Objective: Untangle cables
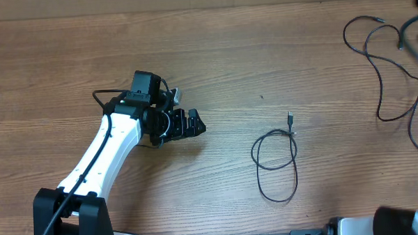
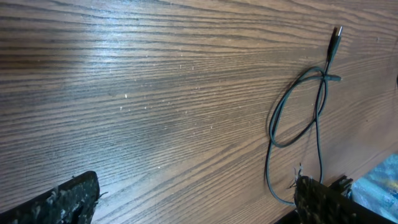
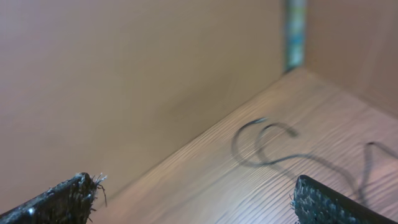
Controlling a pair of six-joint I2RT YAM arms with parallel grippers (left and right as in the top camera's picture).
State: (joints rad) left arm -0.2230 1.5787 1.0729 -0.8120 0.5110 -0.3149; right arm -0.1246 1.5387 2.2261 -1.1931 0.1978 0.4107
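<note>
Plainly, the shorter cable (image 1: 253,153) lies right of centre on the wooden table (image 1: 193,48), curled in one loop that crosses itself just below its small plug (image 1: 290,118). The longer cable (image 1: 378,101) sprawls in loose bends at the far right corner, well apart from it. The left gripper (image 1: 193,123) sits over bare wood to the left of the shorter cable, jaws spread wide and holding nothing, and the right gripper (image 3: 193,186) is high above the table beside a brown wall (image 3: 124,81), its fingers likewise parted with nothing between them.
</note>
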